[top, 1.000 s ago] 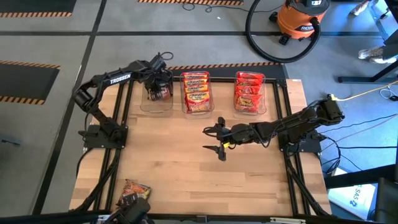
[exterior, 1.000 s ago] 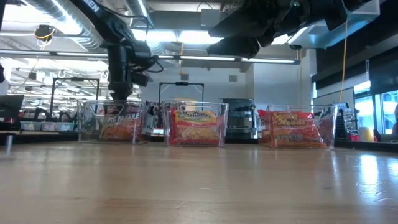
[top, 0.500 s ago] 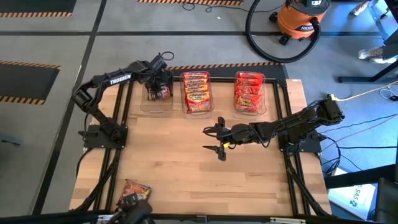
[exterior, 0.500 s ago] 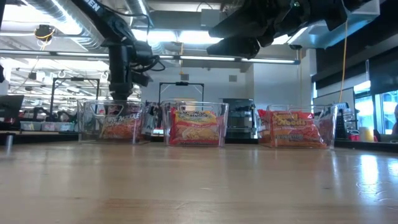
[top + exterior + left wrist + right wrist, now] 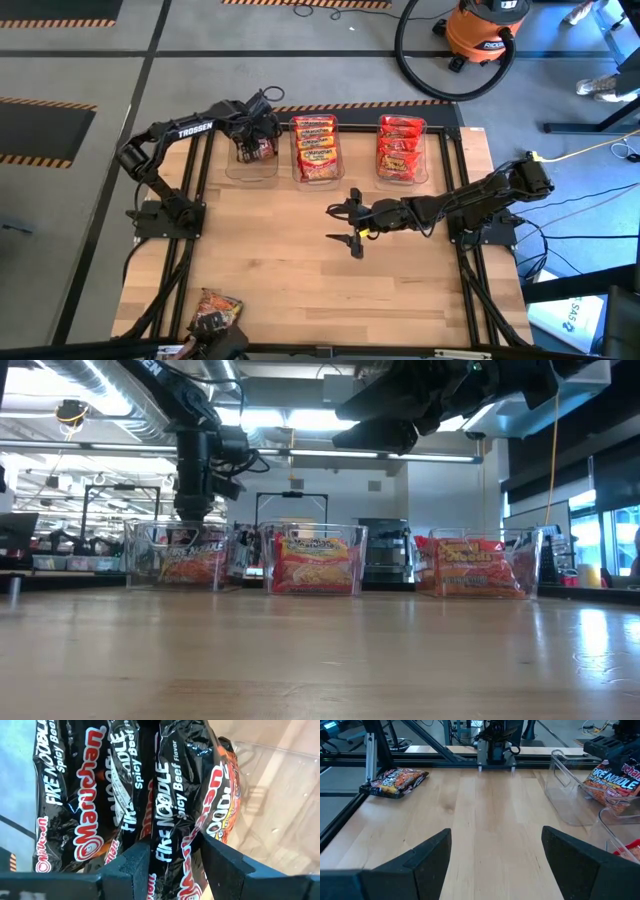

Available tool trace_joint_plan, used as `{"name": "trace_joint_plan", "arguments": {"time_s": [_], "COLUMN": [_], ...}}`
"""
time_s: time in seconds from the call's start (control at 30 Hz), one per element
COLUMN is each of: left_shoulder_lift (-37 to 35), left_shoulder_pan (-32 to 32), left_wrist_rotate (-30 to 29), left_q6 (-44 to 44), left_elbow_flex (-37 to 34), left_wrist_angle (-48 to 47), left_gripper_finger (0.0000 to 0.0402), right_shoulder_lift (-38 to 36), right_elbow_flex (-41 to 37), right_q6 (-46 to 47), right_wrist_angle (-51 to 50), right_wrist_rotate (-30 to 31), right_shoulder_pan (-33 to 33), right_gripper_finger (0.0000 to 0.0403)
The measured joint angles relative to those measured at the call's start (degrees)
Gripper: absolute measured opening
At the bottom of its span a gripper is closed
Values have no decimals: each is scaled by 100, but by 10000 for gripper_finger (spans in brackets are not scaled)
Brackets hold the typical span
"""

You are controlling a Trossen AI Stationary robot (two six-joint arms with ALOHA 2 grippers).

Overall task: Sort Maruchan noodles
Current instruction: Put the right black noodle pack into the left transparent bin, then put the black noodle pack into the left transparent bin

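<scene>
The wooden table (image 5: pixel 320 250) carries three clear plastic tubs along its far edge. The left tub (image 5: pixel 250 160) holds black Fire Noodle Spicy Beef packets, the middle tub (image 5: pixel 316 148) holds orange-yellow packets, and the right tub (image 5: pixel 402 148) holds red ones. One more dark packet (image 5: pixel 216 306) lies alone at the near left corner of the table, well apart from the tubs; the right wrist view shows it flat on the wood beside the frame rail.

The left arm reaches over the left tub, its left gripper (image 5: pixel 172 857) lowered among the black packets. Its fingers stand partly closed on either side of a black Spicy Beef packet (image 5: pixel 172 795), which runs between them and looks pinched at its lower end. The step in hand appears to be setting this packet down with its like; to finish it, the fingers must part and the arm lift straight up so that the packet stays behind and the tub walls are not caught.

The right arm waits over the middle of the table, its right gripper (image 5: pixel 352 224) spread wide and holding nothing.

After that, the stray packet at the near left corner looks to be the one left to sort, and by its dark wrapper it probably belongs in the left tub.
</scene>
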Motion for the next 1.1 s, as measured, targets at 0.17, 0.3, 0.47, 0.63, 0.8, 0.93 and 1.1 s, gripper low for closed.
{"name": "trace_joint_plan", "arguments": {"time_s": [0.17, 0.3, 0.47, 0.63, 0.8, 0.93, 1.1], "left_shoulder_lift": [-247, -612, -1094, -1538, -1971, -2206, -2308], "left_shoulder_pan": [0, -37, -76, -405, -1016, -1746, -2942], "left_wrist_rotate": [63, 50, 206, 876, 1860, 2802, 2945], "left_q6": [1, 2, -51, -498, -1280, -2014, -3158], "left_elbow_flex": [0, 0, 0, 2, 2, 9, 9], "left_wrist_angle": [52, 143, 144, 62, -152, -389, -764], "left_gripper_finger": [156, 156, 156, 156, 156, 156, 156], "right_shoulder_lift": [0, 0, 0, 0, 0, 0, 0], "right_elbow_flex": [0, 1, 1, 1, 1, 1, 1], "right_q6": [0, -7, -9, 4, 188, 203, 301], "right_wrist_angle": [0, 2, 7, 18, 215, 280, 278], "right_wrist_rotate": [2, 4, 17, 18, 20, -112, -285], "right_shoulder_pan": [0, 0, 0, 0, 0, 0, 0], "right_gripper_finger": [292, 292, 292, 292, 292, 292, 292]}}
